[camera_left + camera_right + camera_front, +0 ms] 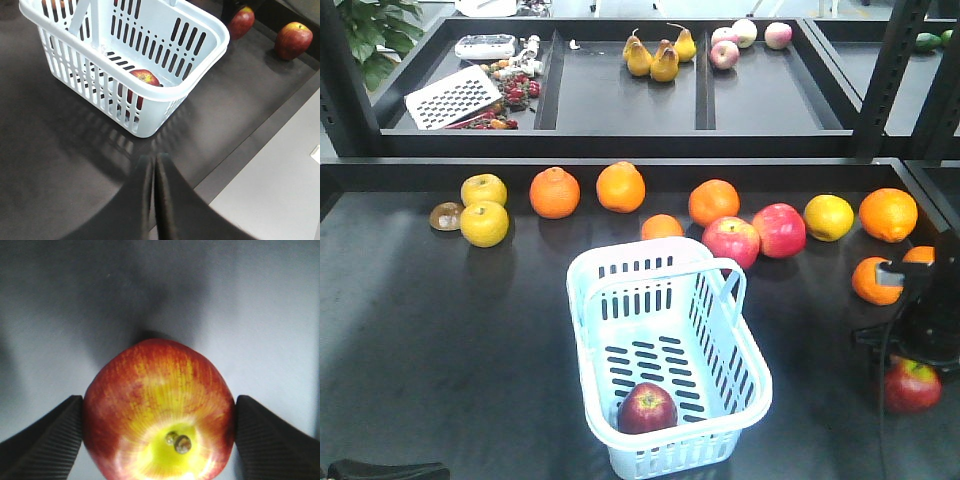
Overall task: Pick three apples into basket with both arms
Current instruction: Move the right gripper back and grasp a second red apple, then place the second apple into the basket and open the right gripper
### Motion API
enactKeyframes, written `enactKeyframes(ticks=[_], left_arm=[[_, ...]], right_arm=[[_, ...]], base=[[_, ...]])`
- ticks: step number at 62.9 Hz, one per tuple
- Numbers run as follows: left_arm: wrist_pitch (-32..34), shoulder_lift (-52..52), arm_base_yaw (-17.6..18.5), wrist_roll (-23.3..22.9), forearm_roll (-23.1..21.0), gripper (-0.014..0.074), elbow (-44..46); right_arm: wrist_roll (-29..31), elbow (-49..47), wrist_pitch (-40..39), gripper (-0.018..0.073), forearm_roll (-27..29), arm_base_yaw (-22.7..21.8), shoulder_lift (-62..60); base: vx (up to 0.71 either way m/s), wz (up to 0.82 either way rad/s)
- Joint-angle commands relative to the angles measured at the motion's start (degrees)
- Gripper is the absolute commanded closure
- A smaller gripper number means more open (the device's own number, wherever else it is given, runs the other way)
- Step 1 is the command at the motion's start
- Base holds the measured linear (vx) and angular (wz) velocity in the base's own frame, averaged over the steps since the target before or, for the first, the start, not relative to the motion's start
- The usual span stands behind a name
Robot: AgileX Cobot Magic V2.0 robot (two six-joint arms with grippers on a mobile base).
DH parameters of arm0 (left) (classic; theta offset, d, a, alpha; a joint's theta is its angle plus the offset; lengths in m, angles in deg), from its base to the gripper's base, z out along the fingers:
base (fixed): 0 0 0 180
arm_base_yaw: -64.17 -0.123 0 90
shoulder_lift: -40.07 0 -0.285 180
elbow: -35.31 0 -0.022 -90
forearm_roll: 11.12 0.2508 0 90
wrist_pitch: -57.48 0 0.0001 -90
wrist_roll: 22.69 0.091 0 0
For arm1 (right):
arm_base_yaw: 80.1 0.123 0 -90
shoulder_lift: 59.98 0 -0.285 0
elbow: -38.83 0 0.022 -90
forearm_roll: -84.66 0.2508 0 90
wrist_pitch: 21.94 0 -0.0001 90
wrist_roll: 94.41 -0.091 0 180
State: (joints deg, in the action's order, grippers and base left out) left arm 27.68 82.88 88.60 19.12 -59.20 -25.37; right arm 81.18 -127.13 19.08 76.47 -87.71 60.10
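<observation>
Robot lab test rig, black metal rack (886, 80), sorted fruit trays (620, 105)

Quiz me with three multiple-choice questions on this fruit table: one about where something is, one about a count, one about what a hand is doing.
1. Where is the gripped apple that sits between the right hand's fingers?
A. on the dark table, right of the basket
B. inside the basket
C. on the floor

2. How many apples lie in the basket?
A. none
B. one
C. three

3. How is the left hand?
A. wide open
B. holding a spoon
C. shut and empty

Answers:
1 A: the front view shows it on the table beside the basket.
2 B: a lone red apple lies at the basket's near end.
3 C: its fingers meet with nothing between them.
</observation>
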Motion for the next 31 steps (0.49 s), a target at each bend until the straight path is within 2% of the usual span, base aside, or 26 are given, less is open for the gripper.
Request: enactKeyframes(ticks=[1, 3, 10, 31], left_arm=[[2.08, -0.04, -0.08, -0.3, -2.12, 0.0603, 1.57], [2.08, -0.04, -0.08, -0.3, -2.12, 0.0603, 1.57], [2.08, -0.04, -0.08, -0.3, -2.12, 0.0603, 1.57], [2.08, -0.04, -0.08, -0.3, -2.12, 0.0603, 1.57]], right_arm=[[2.49, -1.19, 1.32, 0.0533, 0.65, -0.29, -7.84], [3.85, -1.19, 2.06, 0.0572, 1.65, -0.29, -9.4], [8.52, -1.19, 4.96, 0.0569, 7.29, -0.29, -15.83], [27.54, 0.5, 15.49, 0.0564, 32.6, -0.23, -35.33]], base=[[0.0, 0.0], [0.0, 0.0], [0.0, 0.0], [0.0, 0.0]])
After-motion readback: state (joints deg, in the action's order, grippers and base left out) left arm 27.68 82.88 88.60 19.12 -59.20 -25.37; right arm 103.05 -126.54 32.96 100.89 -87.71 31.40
